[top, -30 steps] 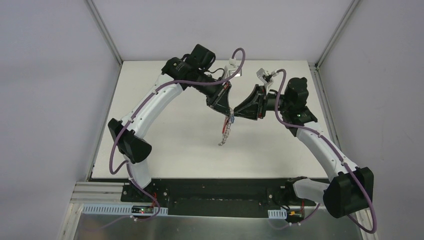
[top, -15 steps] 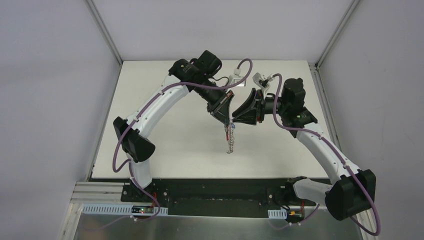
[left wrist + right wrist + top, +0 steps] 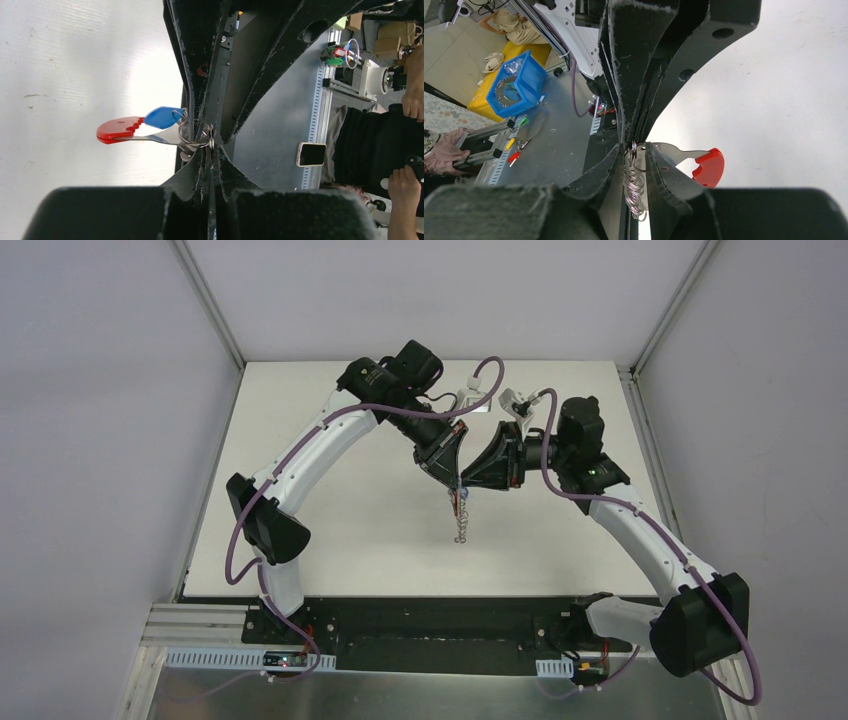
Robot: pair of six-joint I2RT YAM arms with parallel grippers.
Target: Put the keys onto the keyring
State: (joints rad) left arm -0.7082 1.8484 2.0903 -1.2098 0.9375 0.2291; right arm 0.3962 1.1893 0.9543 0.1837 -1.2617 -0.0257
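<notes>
White tabletop (image 3: 330,500), scuffed. Pale grey enclosure walls (image 3: 100,440), aluminium corner posts (image 3: 208,302). Black base plate (image 3: 430,625); brushed metal sheet (image 3: 430,695) at near edge. Beyond: blue bin (image 3: 516,85), smartphone (image 3: 311,153). Light even, diffuse.

Robotics lab: white table (image 3: 340,540) boxed by grey panels (image 3: 100,440), aluminium rails (image 3: 208,300), blue parts bin (image 3: 535,75) nearby

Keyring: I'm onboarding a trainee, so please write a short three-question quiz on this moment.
1. True or false: the keyring lies flat on the table.
2. In the left wrist view, the key head beside the red band is: A green, B blue, C yellow.
3. Fill in: the left gripper is ___ on the keyring's rings.
Key: 1 false, it hangs from the left gripper; 2 B; 3 shut.
</notes>
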